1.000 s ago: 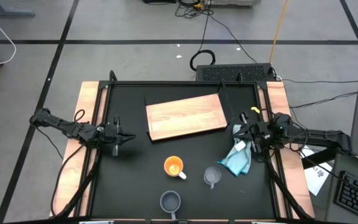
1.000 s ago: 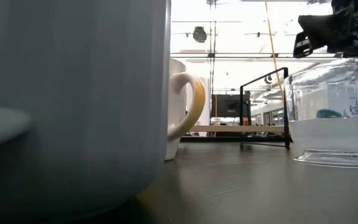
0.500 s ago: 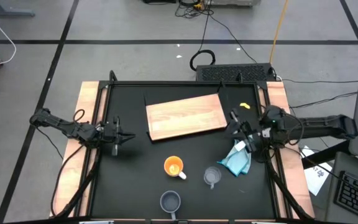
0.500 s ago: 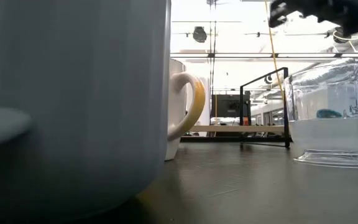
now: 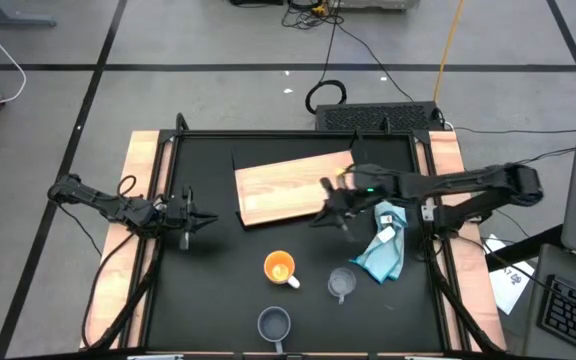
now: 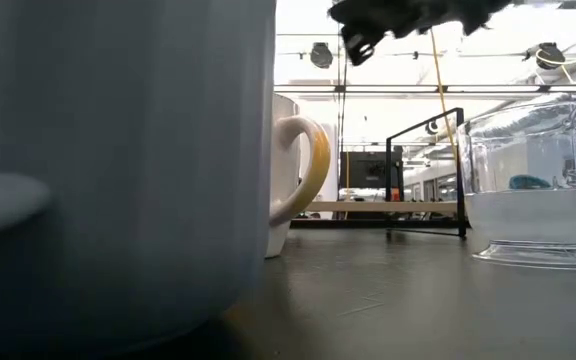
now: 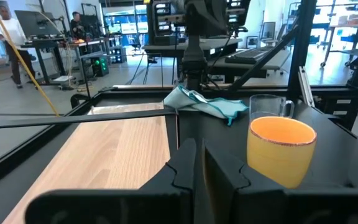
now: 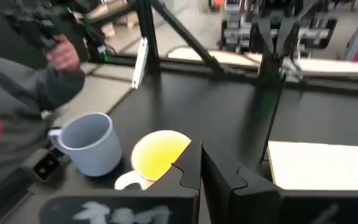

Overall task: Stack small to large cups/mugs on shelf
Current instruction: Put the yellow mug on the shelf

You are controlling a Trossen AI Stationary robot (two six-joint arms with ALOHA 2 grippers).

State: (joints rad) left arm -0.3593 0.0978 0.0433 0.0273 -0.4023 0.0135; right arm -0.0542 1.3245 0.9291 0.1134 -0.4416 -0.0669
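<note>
The light-brown wooden shelf board [image 5: 298, 187] lies flat at the far middle of the black table. The orange cup with a white handle [image 5: 279, 268], the clear cup [image 5: 341, 284] and the blue-grey mug [image 5: 273, 323] stand upright near the front edge. My right gripper [image 5: 326, 213] is shut and empty, above the board's near right corner, and faces the orange cup [image 8: 157, 152] and the mug [image 8: 89, 143]. My left gripper [image 5: 196, 218] is shut and empty at the table's left side, level with the board [image 7: 104, 162].
A light blue cloth [image 5: 383, 250] lies crumpled at the right, under my right arm. Pale wooden strips [image 5: 138, 230] and black frame rails run along both sides. A person [image 8: 17, 93] stands beyond the table's near edge in the right wrist view.
My right gripper has swung from the table's right edge toward the left, passing over the blue cloth to the board's near right corner. The cups, cloth and board have stayed where they were.
</note>
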